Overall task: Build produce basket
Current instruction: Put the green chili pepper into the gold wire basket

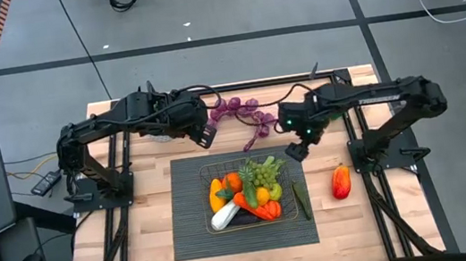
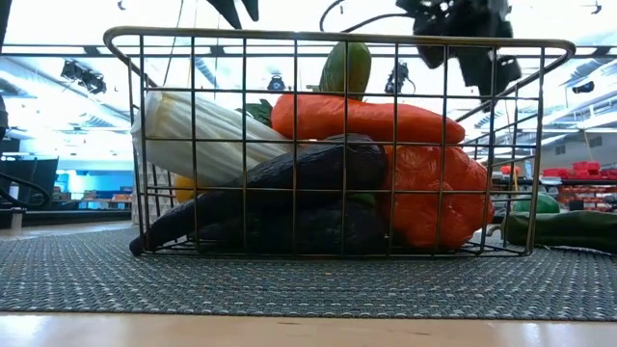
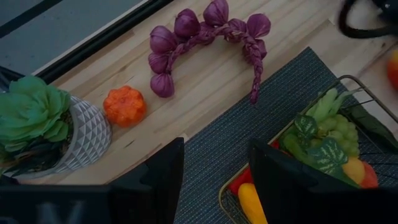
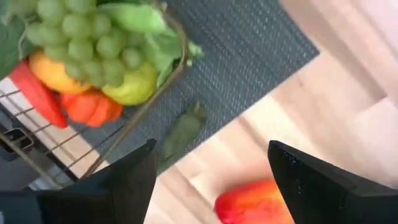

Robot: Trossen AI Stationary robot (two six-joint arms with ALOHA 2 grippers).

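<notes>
Filling the basket [image 1: 285,161], centre of frame on the dark mat [image 1: 193,235]: leek, carrot, grapes already in. Still out: cucumber [image 1: 302,201] just beside its right rim, red-orange fruit [image 1: 341,181] further right. My right gripper [image 1: 297,151] hovers above-right of basket, wide, empty. Left gripper [image 1: 208,136] upper left, part-open, empty. Next, I reckon: drop onto a stray, prob. the cucumber.
</notes>
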